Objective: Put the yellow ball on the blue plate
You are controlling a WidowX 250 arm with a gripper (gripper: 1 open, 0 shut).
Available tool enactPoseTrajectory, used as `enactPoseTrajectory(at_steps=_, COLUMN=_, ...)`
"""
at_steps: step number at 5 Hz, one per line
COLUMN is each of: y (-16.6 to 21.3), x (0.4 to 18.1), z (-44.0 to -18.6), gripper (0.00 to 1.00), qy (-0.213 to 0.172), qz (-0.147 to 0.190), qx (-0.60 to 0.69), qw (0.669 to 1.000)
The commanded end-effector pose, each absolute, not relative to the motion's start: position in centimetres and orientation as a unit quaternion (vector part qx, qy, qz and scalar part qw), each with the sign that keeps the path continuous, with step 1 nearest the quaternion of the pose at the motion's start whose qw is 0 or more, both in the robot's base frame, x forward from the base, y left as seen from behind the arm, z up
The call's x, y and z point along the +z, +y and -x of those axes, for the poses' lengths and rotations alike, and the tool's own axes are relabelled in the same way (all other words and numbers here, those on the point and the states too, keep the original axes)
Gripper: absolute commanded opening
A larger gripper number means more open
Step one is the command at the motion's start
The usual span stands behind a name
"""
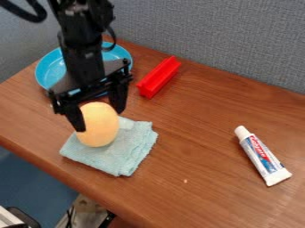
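Note:
The yellow ball is egg-shaped and stands on a pale teal cloth near the table's front. My gripper points down right over the ball's top, open, with one black finger to the ball's left and the other to its right. The fingertips reach about the level of the ball's upper part; I cannot tell whether they touch it. The blue plate sits behind at the far left, mostly hidden by the arm.
A red block lies behind the ball, right of the plate. A white toothpaste tube lies at the right. The table's front edge runs close below the cloth.

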State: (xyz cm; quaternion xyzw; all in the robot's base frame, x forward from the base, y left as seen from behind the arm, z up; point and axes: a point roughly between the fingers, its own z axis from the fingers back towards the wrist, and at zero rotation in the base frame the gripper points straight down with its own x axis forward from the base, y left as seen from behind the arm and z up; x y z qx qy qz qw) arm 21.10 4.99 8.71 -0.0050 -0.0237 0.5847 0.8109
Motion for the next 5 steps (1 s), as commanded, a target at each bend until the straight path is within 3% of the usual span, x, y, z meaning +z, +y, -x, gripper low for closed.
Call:
enactPoseTrajectory(at_steps=1, y=5.8, x=7.3, z=-21.6, gripper=1.00, qy=-0.036, qz=0.003, qx=0.639, qw=0.768)
enactPoseTrajectory(at_steps=3, y=6.6, x=5.5, z=-22.2, gripper=1.00, qy=-0.057, qz=-0.003, qx=0.652, qw=0.756)
enactPoseTrajectory(at_steps=5, y=7.4, x=4.9, z=-22.5, gripper=1.00, qy=-0.075, qz=-0.018, qx=0.651, qw=0.755)
